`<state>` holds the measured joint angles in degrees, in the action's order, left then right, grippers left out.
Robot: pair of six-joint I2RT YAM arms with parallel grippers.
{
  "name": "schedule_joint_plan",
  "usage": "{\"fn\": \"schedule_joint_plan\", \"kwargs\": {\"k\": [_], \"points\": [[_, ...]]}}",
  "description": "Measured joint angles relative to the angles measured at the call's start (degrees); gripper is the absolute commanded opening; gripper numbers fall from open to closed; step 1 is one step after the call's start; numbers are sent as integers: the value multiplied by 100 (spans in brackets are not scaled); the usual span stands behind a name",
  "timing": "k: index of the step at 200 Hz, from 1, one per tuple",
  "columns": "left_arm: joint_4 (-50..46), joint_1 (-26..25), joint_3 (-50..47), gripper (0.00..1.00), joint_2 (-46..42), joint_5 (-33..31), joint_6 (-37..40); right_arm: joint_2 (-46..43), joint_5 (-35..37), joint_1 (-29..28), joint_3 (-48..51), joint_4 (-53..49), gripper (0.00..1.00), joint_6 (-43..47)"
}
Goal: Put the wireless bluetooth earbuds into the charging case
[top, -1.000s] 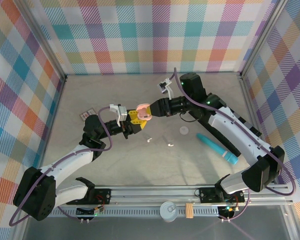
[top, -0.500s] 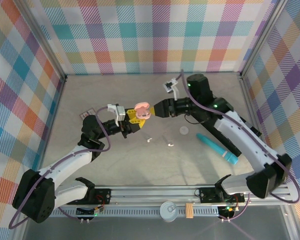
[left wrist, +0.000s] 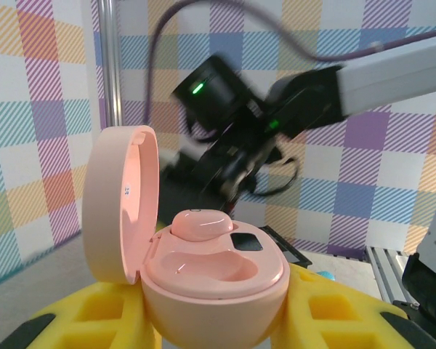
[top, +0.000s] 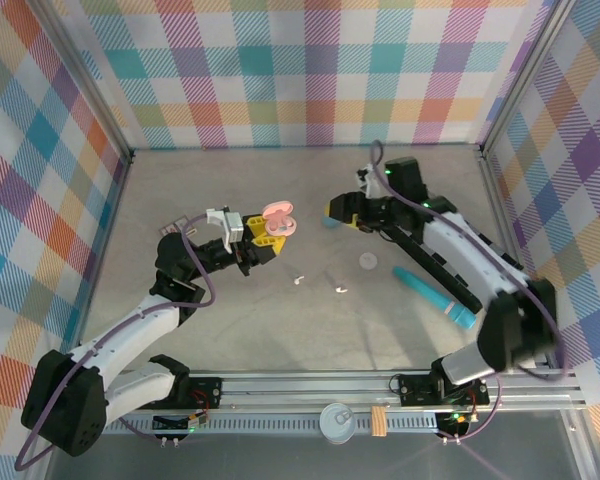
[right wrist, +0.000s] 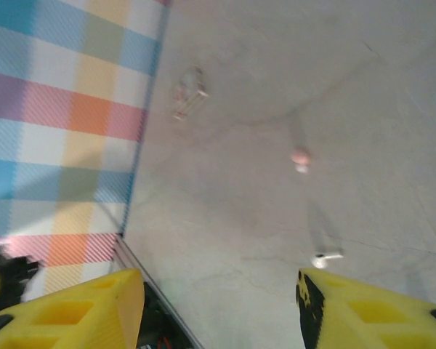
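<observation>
Left of centre, your left gripper [top: 263, 238] is clamped on the pink charging case [top: 278, 217], which it holds above the table [top: 230, 330] with the lid swung up. From the left wrist camera you can see one pink earbud [left wrist: 201, 224] seated in the case, the recess beside it bare. Your right gripper [top: 337, 213] sits right of the case, apart from it, its yellow fingers [right wrist: 94, 305] spread with nothing between them. Nearer you on the table lie a white earbud [top: 299, 280] and a second white earbud [top: 341, 290]. A loose teal object [right wrist: 300, 157] rests on the table under your right wrist. The teal tube [top: 435, 298] lies to the right.
</observation>
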<state>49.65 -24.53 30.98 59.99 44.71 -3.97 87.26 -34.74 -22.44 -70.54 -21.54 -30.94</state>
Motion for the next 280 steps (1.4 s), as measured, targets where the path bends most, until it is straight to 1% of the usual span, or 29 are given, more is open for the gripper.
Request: {"fn": "schedule_joint_plan", "kwargs": {"k": [29,59,82,108,146,183,280], "points": [[-4,0,-9,25,-107,0,-37,1300,55,-302,-787,-315,54,442],[-13,0,-9,24,-136,0,-55,2428,-15,-614,-1720,-487,54,846],[-15,0,-9,25,-136,0,-57,3169,-153,-761,-2295,-577,53,1038],[-15,0,-9,25,-136,0,-57,3783,-323,-863,-2719,-605,53,1106],[-15,0,-9,25,-136,-2,-55,4422,-463,-883,-3357,-765,51,1226],[-15,0,-9,25,-133,-2,-55,4865,-643,-905,-3825,-911,51,1266],[-15,0,-9,25,-57,0,-55,5436,-883,-1023,-4352,-1307,52,1602]]}}
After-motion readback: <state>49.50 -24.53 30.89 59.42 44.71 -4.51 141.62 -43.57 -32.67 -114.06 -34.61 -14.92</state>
